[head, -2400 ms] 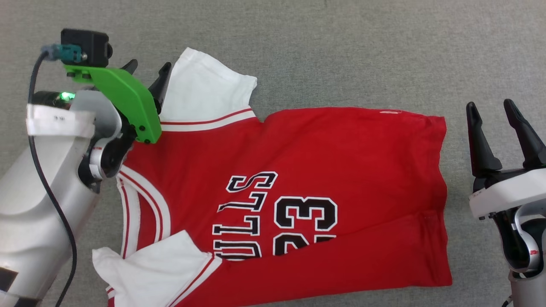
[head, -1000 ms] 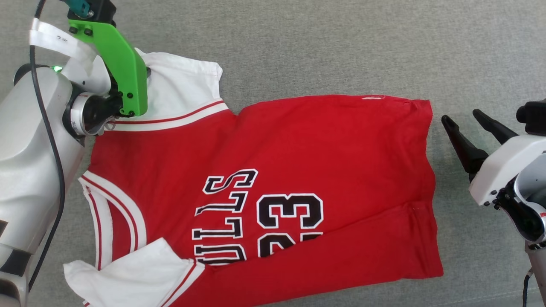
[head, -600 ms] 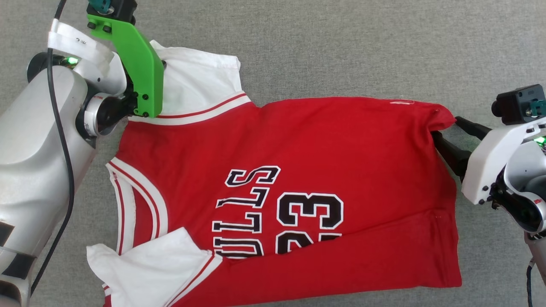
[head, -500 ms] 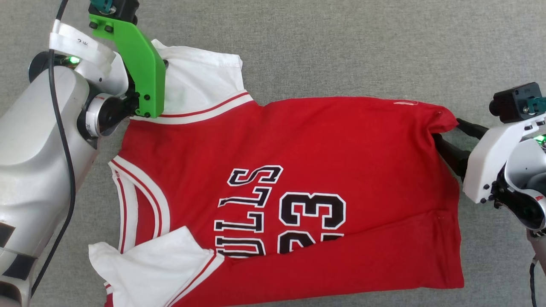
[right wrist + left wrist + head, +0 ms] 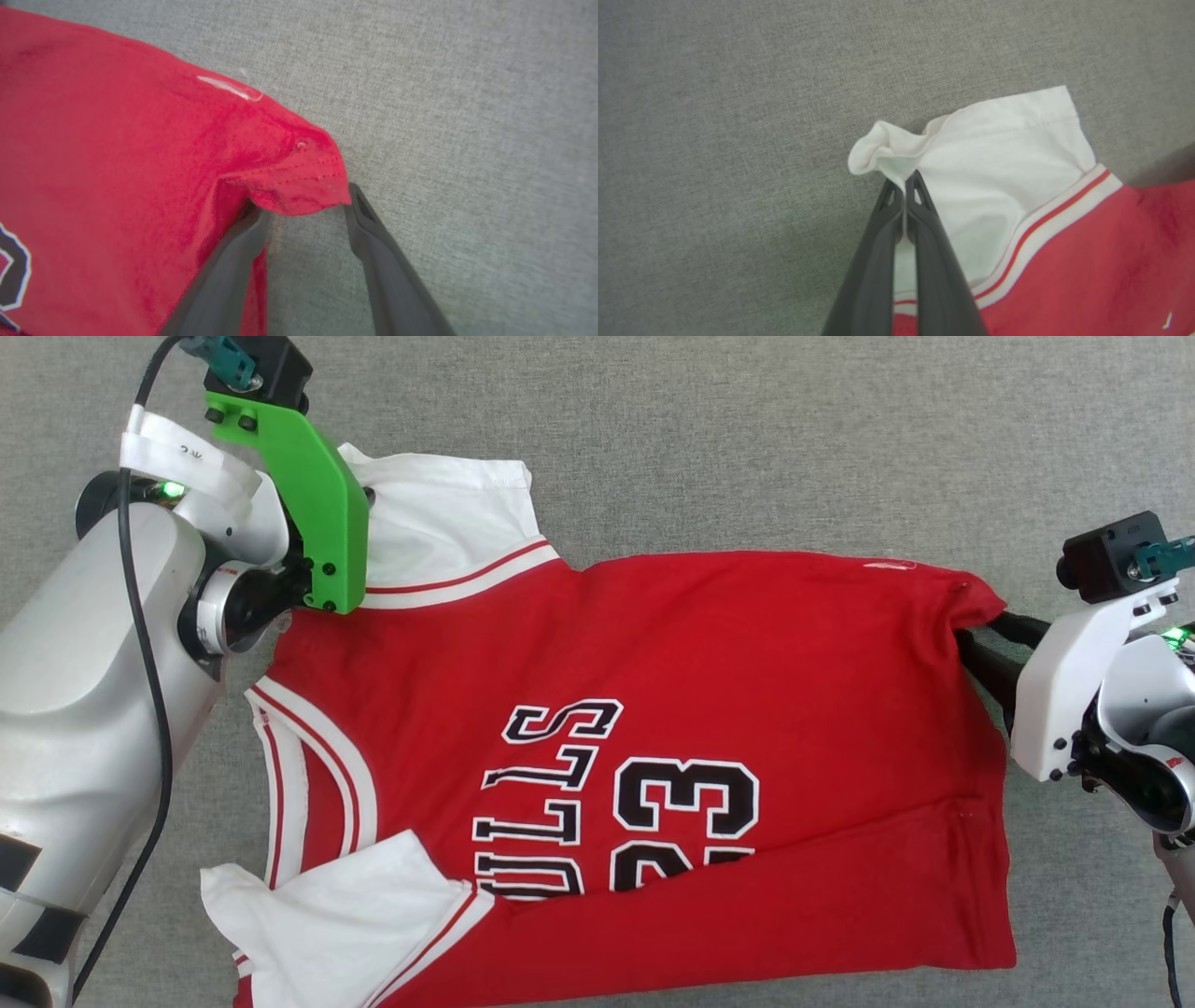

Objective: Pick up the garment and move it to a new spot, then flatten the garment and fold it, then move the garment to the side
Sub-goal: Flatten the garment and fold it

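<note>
**Garment and both grippers, head and wrist views.** The garment (image 5: 653, 663), a red jersey with white short sleeves and striped trim, lies spread on the grey surface (image 5: 747, 448) between my two grippers. Its collar end is toward the left gripper (image 5: 903, 186) and its hem toward the right gripper (image 5: 306, 203). The black lettering (image 5: 597, 793) runs sideways in the head view, and its lower part is covered by a band of red cloth lying over the front. One white sleeve (image 5: 448, 532) sits at the left gripper. The other sleeve (image 5: 336, 924) lies over the body, well apart from both grippers.

**Left gripper.** I see the fingers pressed together, clamped on the outer corner of the white sleeve. In my left wrist view the cloth bunches into a small curl just past the fingertips. The rest of the sleeve and its red-and-white trim (image 5: 1045, 228) spread to the right of the fingers. In the head view a green bracket (image 5: 317, 513) on that wrist covers the fingers.

**Right gripper.** The jaws stand apart at the far hem corner (image 5: 299, 182). In my right wrist view one finger (image 5: 224, 270) runs beneath the red cloth and the other finger (image 5: 373, 242) lies just beside the corner's edge, over bare surface. The corner drapes across the gap between them, raised a little. I cannot tell whether either finger presses the cloth. A white bracket (image 5: 1074, 663) carrying a black camera (image 5: 1106, 555) rides on this wrist.
</note>
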`<state>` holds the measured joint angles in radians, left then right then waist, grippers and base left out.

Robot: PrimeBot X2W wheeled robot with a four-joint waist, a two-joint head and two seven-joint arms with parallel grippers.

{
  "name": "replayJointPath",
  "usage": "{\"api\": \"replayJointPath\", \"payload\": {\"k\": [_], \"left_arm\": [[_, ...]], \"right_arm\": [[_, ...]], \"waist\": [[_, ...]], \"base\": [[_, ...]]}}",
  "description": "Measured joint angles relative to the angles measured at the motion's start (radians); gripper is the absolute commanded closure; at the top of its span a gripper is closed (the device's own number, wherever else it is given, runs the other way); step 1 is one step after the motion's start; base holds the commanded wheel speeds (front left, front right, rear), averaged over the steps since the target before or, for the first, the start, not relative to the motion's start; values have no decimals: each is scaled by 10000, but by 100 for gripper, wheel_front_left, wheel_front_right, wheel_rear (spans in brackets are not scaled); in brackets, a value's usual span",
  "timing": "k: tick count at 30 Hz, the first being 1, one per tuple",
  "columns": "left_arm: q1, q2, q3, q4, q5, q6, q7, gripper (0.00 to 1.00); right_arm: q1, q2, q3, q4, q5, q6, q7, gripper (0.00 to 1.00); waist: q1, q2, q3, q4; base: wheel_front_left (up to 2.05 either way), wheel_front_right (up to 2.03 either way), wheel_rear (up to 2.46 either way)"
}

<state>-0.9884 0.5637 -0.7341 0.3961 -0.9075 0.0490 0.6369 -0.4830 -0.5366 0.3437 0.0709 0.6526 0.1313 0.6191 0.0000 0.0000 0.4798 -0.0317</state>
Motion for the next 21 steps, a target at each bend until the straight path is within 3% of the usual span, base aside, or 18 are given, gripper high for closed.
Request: {"api": "replayJointPath", "payload": {"k": [9,21], "left_arm": [[131,25,42,-35,-61,2,-238,100],[971,464,278,-623,-159,136,-878,100]], "right_arm": [[-61,-71,8,123,12,2,-711,100],[786,-102,-1590,-301,-472,2,-1494,100]], "waist": [[0,0,-140,31],[0,0,-824,193]], "base": [[0,0,0],[0,0,0]]}}
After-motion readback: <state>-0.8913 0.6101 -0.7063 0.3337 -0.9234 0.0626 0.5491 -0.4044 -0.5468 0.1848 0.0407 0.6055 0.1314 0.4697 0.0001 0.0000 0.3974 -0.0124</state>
